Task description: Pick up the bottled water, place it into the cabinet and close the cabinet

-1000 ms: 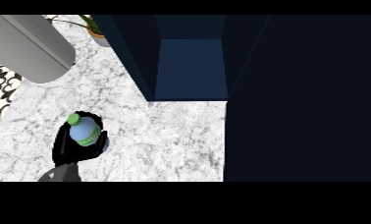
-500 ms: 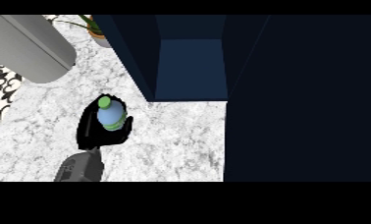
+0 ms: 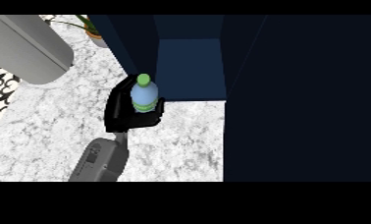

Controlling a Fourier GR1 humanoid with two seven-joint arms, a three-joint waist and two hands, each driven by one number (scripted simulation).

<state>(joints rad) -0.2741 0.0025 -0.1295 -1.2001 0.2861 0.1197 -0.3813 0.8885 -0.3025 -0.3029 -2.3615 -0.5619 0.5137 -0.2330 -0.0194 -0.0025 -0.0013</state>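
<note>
The bottled water (image 3: 144,96) is pale blue with a green cap and a green band. My left hand (image 3: 119,113) is shut on it, fingers curled round its lower part, holding it upright above the marble counter (image 3: 51,120). Bottle and hand sit just at the front left corner of the open dark blue cabinet (image 3: 190,68), whose inner shelf shows to their right. The cabinet's door (image 3: 301,100) stands open as a large dark panel filling the right side. My right hand shows nowhere.
A large grey cylinder (image 3: 30,46) lies at the upper left of the counter. A potted plant (image 3: 92,32) stands behind it, beside the cabinet's left wall (image 3: 129,41). A black-and-white patterned patch (image 3: 6,86) shows at the left edge.
My left hand has carried the bottle up and to the right across the counter, from the lower left to the cabinet's front left corner. More of the forearm now shows.
</note>
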